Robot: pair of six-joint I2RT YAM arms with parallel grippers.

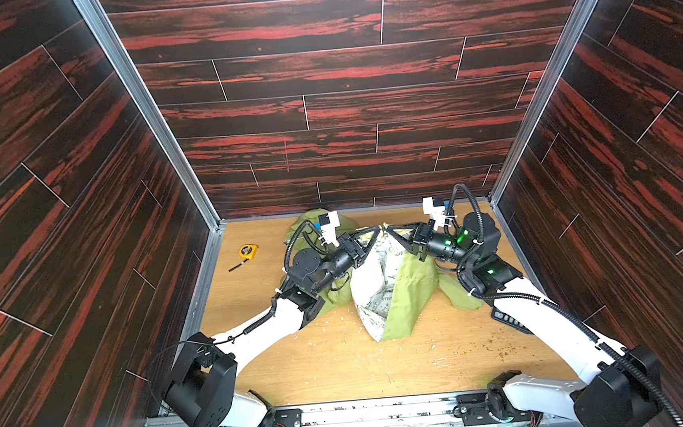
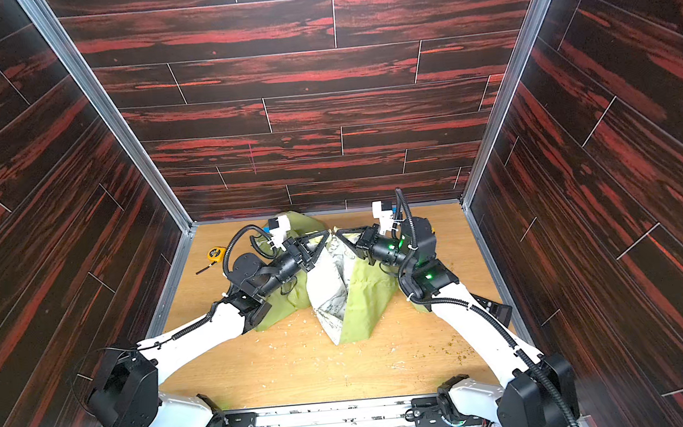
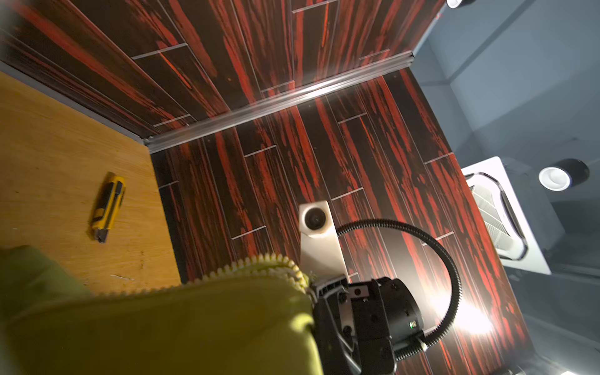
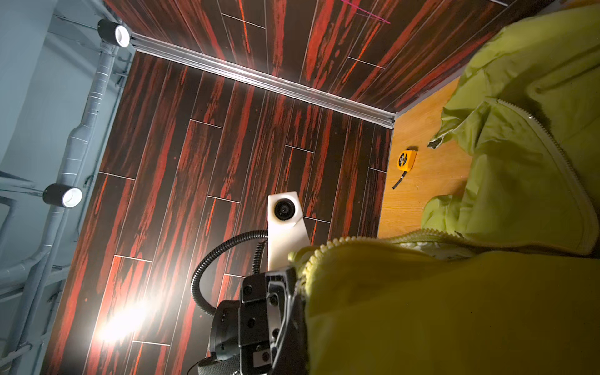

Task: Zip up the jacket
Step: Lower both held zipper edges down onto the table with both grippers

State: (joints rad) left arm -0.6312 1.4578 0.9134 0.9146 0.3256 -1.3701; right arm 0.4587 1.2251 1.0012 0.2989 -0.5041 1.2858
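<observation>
The lime-green jacket point(image 1: 407, 297) point(image 2: 359, 300) hangs over the table's middle with its whitish patterned lining point(image 1: 373, 291) turned out, and its lower folds rest on the wood. Both grippers meet tip to tip at its raised top edge. My left gripper point(image 1: 376, 231) point(image 2: 326, 234) is shut on the fabric there, and my right gripper point(image 1: 390, 229) point(image 2: 338, 233) is shut on it from the opposite side. In both wrist views green cloth point(image 3: 194, 324) point(image 4: 454, 308) hides my own jaws, and open zipper teeth point(image 3: 259, 262) point(image 4: 328, 246) run along its edge.
A yellow tape measure point(image 1: 248, 252) point(image 2: 214, 254) point(image 4: 406, 160) lies at the far left of the table point(image 1: 343, 368). A yellow utility knife point(image 3: 108, 207) lies near the far right corner. A black remote point(image 1: 511, 322) sits by the right wall. Crumbs dot the wood.
</observation>
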